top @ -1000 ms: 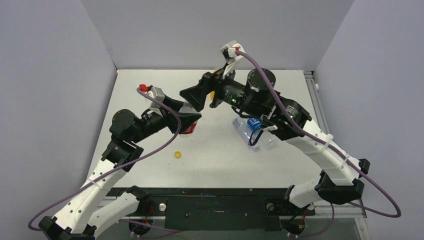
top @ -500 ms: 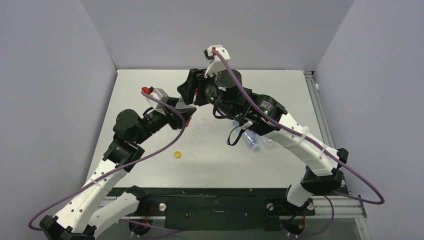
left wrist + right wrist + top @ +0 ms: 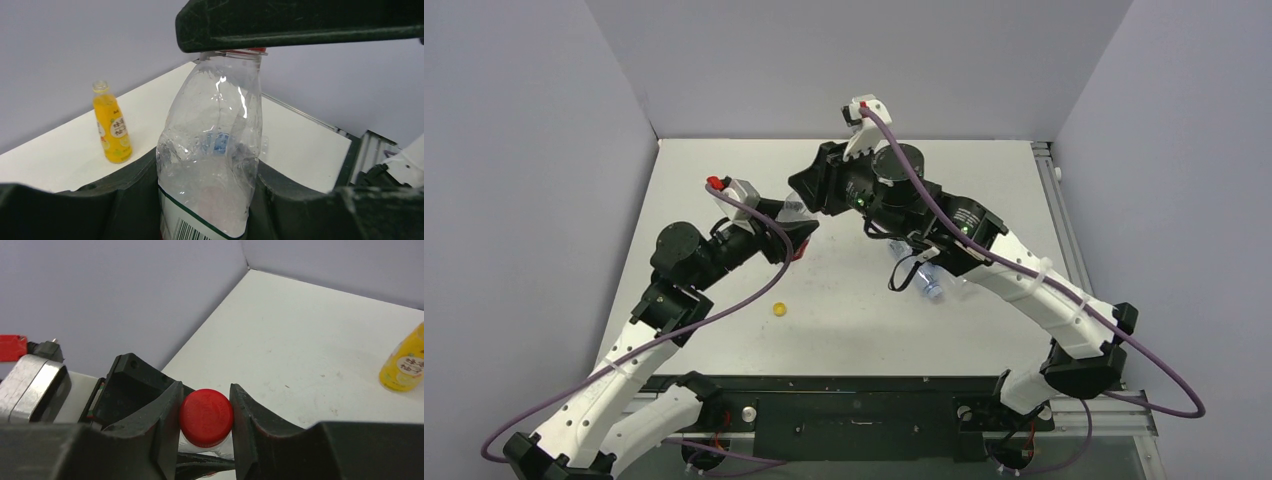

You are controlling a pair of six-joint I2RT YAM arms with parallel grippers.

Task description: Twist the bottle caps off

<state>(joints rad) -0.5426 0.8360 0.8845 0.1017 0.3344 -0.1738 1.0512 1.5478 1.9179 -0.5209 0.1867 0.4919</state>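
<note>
My right hand pinches the red cap, which its own wrist view shows best. My left hand clamps the clear bottle by its body. Only the top view catches the yellow cap, loose on the table.

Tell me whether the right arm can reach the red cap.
Likely yes: the right claw has a finger either side of the red cap, nothing between, while the left claw holds the bottle.
</note>
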